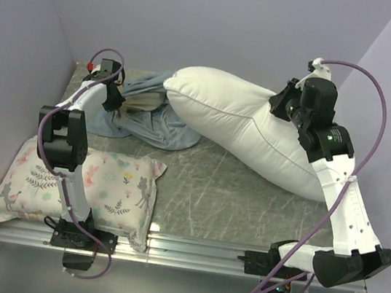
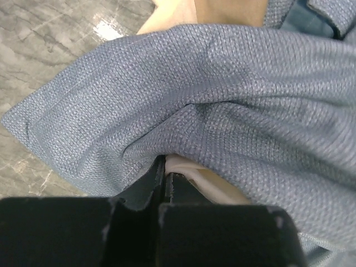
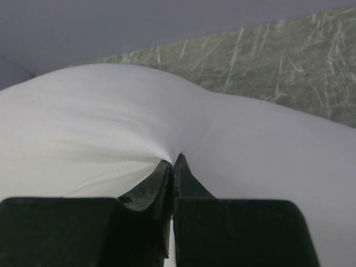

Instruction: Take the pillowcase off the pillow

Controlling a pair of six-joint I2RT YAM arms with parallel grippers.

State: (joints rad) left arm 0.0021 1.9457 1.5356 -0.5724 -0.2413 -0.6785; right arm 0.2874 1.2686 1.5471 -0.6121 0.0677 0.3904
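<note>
We pull apart here, one arm holding each side.
Our left gripper (image 2: 165, 167) is clenched on a fold of the soft slate-blue woven pillowcase (image 1: 150, 126), heaped at the back left of the grey marbled table (image 1: 232, 196). Our right gripper (image 3: 173, 160) pinches the skin of the plump plain white pillow (image 1: 240, 116), whose left end touches the case's mouth. We judge it nearly free: pin the cloth, draw the pillow rightward, lift slightly so no corner snags.

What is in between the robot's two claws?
In the top view, the crumpled blue pillowcase and the big white pillow lie between the left gripper and the right gripper, each pinched by one.
</note>
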